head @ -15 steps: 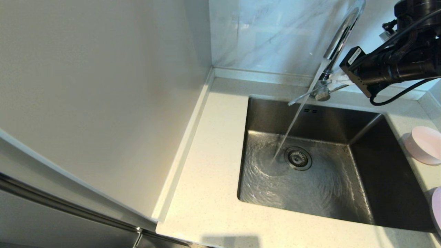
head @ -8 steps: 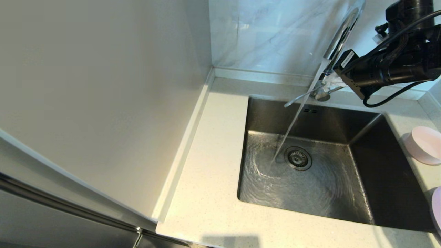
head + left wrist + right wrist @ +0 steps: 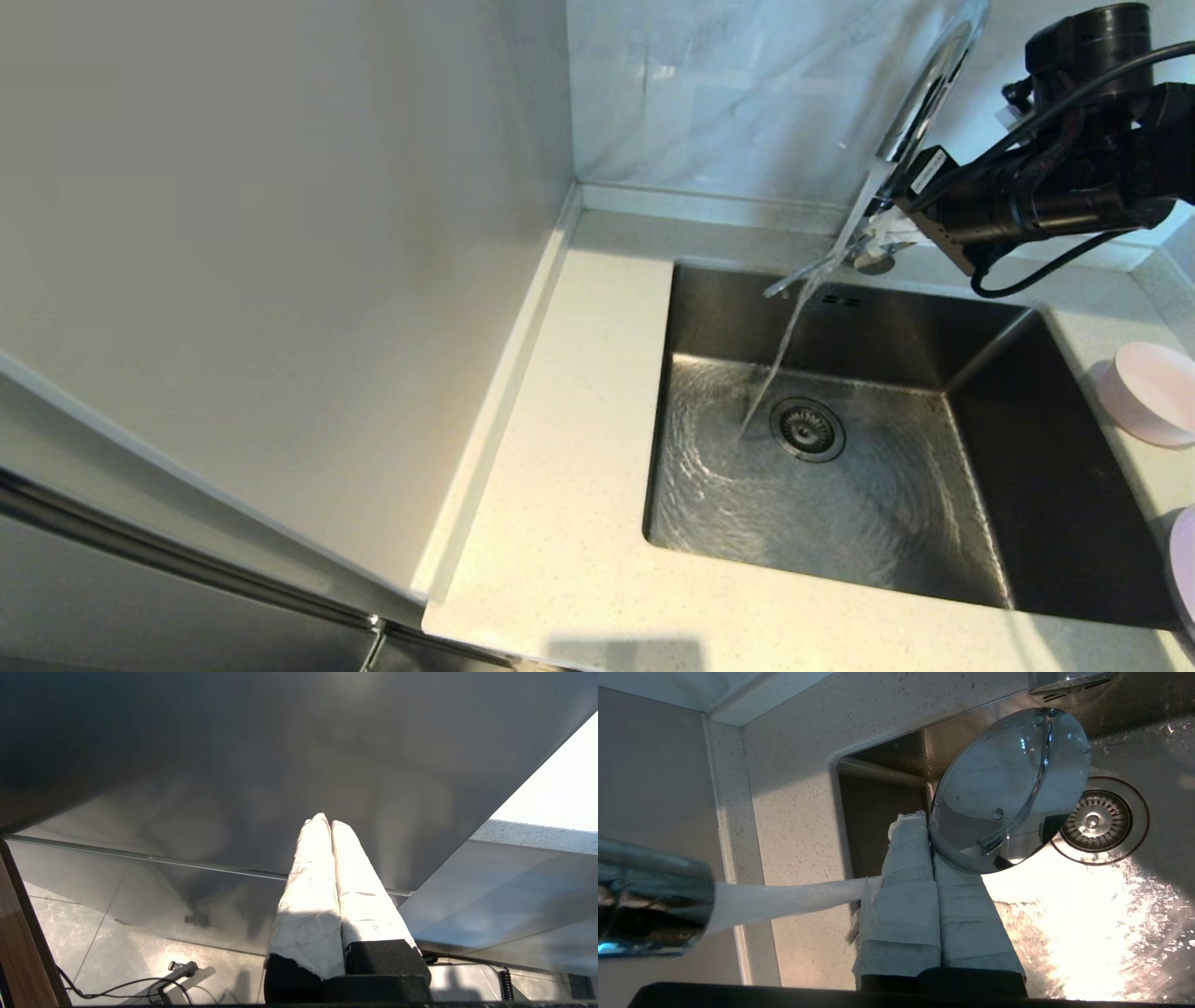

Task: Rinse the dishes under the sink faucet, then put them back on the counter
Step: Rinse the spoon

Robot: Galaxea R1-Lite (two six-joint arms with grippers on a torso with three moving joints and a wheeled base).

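Observation:
The sink faucet (image 3: 924, 89) stands behind the sink (image 3: 1036, 439), and water (image 3: 775, 373) runs from it into the basin beside the drain (image 3: 808, 429). My right gripper (image 3: 884, 229) is shut on a metal spoon. Its white-wrapped fingers (image 3: 908, 858) hold the spoon in the running water. On the counter to the right of the sink lie the pale pink bowl (image 3: 1153, 392) and an edge of the lavender plate (image 3: 1184, 560). My left gripper (image 3: 325, 820) is shut and parked low beside the cabinet.
A wide strip of speckled counter (image 3: 569, 448) lies left of the sink, bounded by a tall pale side panel (image 3: 280, 280). The marbled wall panel (image 3: 728, 93) rises behind the faucet. A black cable (image 3: 1046, 271) hangs under my right arm.
My right gripper has moved left and a little down, bringing the spoon into the water. The spoon's tip has swung slightly left. Water still runs.

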